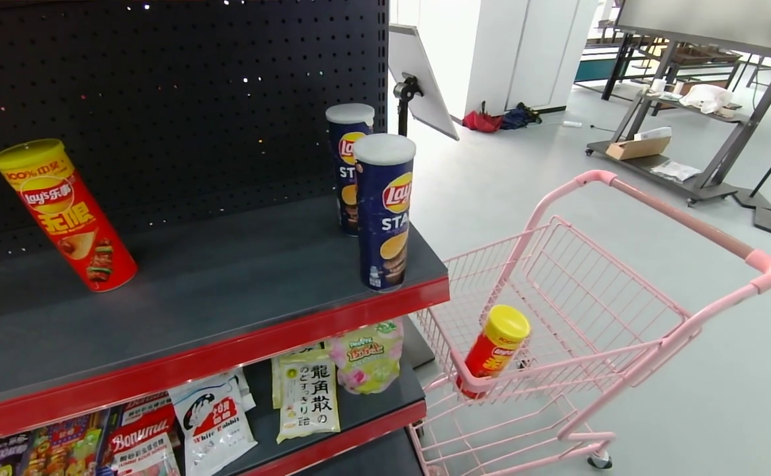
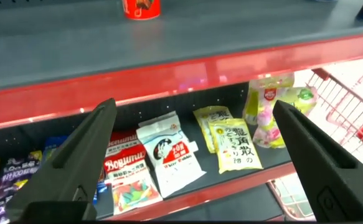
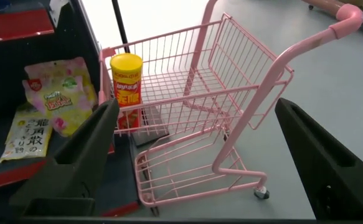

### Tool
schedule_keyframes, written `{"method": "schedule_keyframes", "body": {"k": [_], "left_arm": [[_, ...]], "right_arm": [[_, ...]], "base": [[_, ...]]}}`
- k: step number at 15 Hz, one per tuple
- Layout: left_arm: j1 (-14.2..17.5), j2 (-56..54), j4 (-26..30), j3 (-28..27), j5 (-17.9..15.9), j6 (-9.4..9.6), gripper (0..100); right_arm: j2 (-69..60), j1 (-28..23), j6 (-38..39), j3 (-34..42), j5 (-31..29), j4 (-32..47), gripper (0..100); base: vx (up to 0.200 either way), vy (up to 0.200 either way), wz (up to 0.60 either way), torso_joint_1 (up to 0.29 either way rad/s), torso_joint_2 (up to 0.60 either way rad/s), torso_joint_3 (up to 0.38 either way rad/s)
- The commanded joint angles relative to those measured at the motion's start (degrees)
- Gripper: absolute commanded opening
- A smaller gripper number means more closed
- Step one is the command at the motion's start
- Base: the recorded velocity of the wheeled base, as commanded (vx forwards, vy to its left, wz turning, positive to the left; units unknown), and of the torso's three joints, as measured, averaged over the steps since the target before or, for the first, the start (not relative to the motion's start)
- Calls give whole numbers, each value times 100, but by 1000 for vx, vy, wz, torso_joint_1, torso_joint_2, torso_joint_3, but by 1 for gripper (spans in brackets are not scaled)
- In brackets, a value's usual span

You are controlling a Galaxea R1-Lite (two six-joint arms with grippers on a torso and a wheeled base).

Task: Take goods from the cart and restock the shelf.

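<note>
Right wrist view: my right tool (image 3: 197, 102) hangs spread and empty, left tool (image 2: 193, 104) too. That red yellow-lidded chip can (image 3: 126, 87) stands cornered in the pink wire cart (image 3: 256, 81), so I might snag wire and tip it. Farther off, tall blue cans (image 1: 384, 211) crowd the grey shelf (image 1: 227, 264) edge, bumpable.

From the head camera I look forward and down on the top shelf (image 1: 240, 277), with the pink cart (image 1: 683, 220) at its right. My left wrist camera faces the shelf front close up, below the top board. My right wrist camera looks down on the cart from near. All three share the pink-green packet (image 1: 367, 357); head and right wrist share the cart's red can (image 1: 496, 344).
</note>
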Motion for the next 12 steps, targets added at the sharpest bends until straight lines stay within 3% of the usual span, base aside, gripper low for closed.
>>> {"method": "schedule_keyframes", "body": {"k": [1, 12], "left_arm": [[2, -3, -4, 0, 2, -2, 100], [2, -3, -4, 0, 2, -2, 100]], "right_arm": [[2, 2, 0, 0, 4, 0, 100], [2, 2, 9, 0, 4, 0, 100]], "base": [[0, 0, 0, -149, 364, 217], [0, 0, 0, -153, 416, 264]]}}
